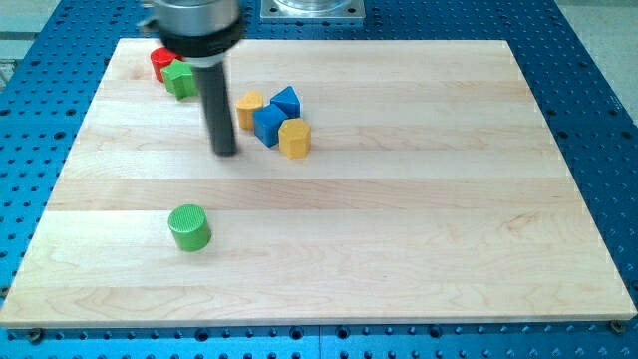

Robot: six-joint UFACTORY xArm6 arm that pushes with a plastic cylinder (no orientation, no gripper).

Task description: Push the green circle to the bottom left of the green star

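The green circle (pixel 188 226) lies on the wooden board (pixel 399 219) at the lower left. The green star (pixel 180 79) sits near the board's top left, touching a red block (pixel 160 62) just above and left of it. My tip (pixel 226 153) rests on the board between them, right of and below the green star, and above and slightly right of the green circle, touching neither.
A cluster of blocks lies right of my tip: a yellow block (pixel 249 108), a blue block (pixel 286 101), a second blue block (pixel 268 124) and a yellow block (pixel 294 138). The blue perforated table (pixel 598 120) surrounds the board.
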